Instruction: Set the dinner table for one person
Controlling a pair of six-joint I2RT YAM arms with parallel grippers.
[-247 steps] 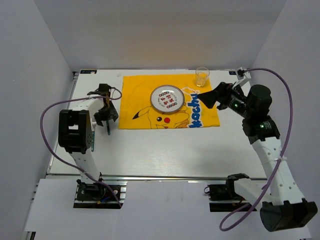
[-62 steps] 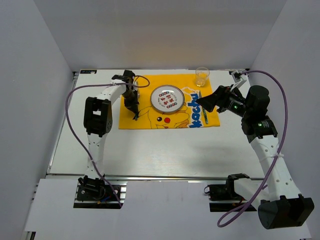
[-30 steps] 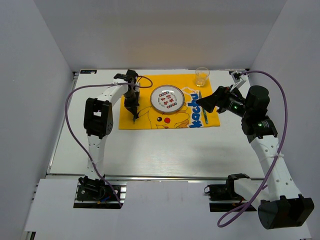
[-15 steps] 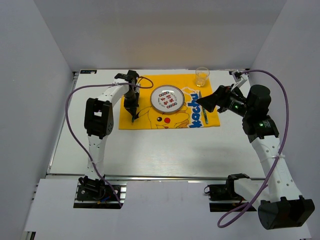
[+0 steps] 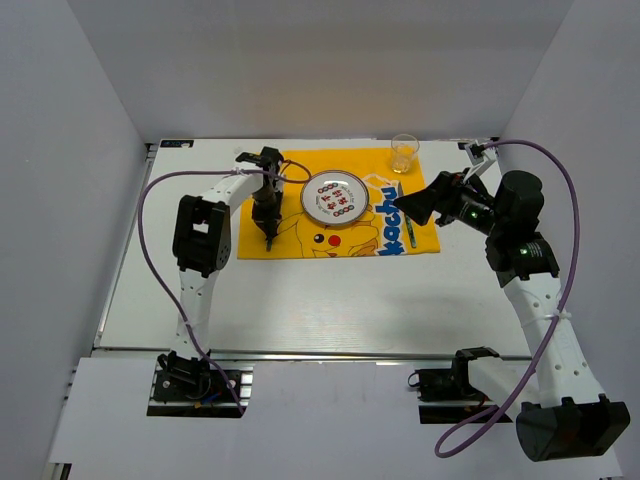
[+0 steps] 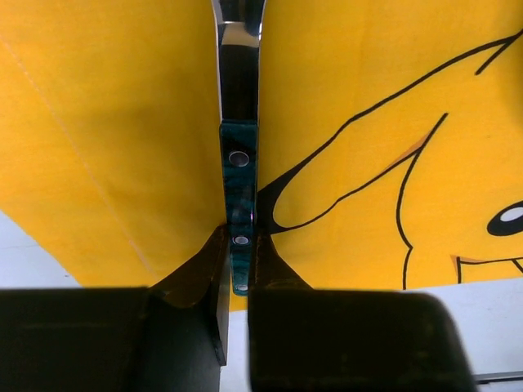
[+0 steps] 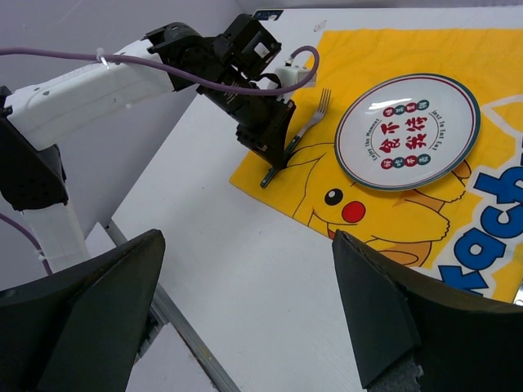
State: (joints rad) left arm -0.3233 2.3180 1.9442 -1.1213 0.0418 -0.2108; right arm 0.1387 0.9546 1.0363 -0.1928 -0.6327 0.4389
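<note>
1. The left gripper (image 6: pixel 237 245) is closed narrowly on the teal handle of a fork (image 6: pixel 239 155), over the left part of the yellow placemat (image 5: pixel 300 238).
2. We see the left arm stretched far forward, wrist bent down, just left of the plate (image 5: pixel 335 198).
3. The right gripper (image 5: pixel 408 204) hangs wide apart, holding nothing, above the placemat's right side.
4. The white tabletop (image 5: pixel 300 300) carries the placemat at its far middle; we see wide white surface on its near half.
</note>
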